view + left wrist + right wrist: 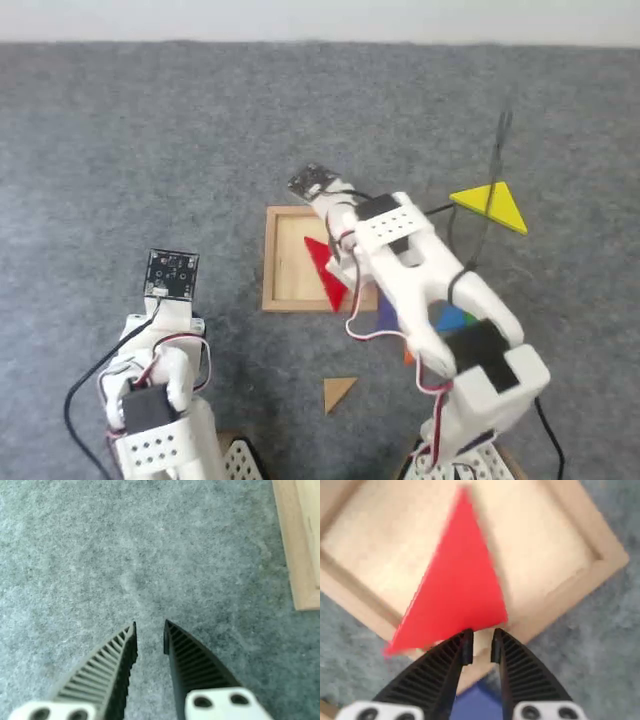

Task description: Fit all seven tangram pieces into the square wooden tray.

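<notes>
Right fingers (461, 646), narrowly parted and empty, sat at flat red triangle (455, 590) over wooden tray (604, 551); left fingers (126, 642), likewise parted and empty, over bare carpet. High view had yellow triangle (490, 207), 2 o'clock of tray.

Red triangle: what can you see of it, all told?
The red triangle is flat, bright, maybe plastic. Its long point lies inside the wooden tray, while its short edge crosses the tray's rim, one corner poking out over the carpet. The right gripper sits at that edge; I cannot tell whether it touches.
</notes>
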Controlling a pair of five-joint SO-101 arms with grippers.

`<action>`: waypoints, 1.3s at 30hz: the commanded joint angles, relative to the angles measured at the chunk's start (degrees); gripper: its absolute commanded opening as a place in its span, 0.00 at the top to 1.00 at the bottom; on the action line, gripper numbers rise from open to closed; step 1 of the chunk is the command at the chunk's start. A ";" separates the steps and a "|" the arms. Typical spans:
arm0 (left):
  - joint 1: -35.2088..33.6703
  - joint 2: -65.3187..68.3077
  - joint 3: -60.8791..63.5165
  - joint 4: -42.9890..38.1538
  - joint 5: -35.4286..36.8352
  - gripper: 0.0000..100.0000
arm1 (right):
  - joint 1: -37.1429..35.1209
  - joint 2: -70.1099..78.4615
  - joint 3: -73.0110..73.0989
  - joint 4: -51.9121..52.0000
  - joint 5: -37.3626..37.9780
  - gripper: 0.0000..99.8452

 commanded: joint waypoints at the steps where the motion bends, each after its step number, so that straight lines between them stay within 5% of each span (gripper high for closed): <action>1: 0.18 -0.70 -0.48 0.35 0.35 0.91 | -4.18 0.84 -2.02 -1.01 -0.79 0.91; 6: 0.18 -0.70 -0.48 0.35 0.35 0.91 | -6.11 0.84 -5.89 -0.92 -6.33 0.91; 14: 0.18 -0.70 -0.48 0.35 0.35 0.91 | 0.13 -9.19 -5.71 4.88 -3.96 0.91; 20: 0.18 -0.70 -0.48 0.35 0.35 0.91 | 0.92 -5.32 0.18 -10.07 -9.23 0.91; 24: 0.18 -0.70 -0.48 0.35 0.35 0.91 | 0.75 -0.57 -2.37 -11.03 -9.76 0.91; 39: 0.18 -0.70 -0.48 0.35 0.35 0.91 | -10.07 9.45 -12.22 -11.03 -12.40 0.91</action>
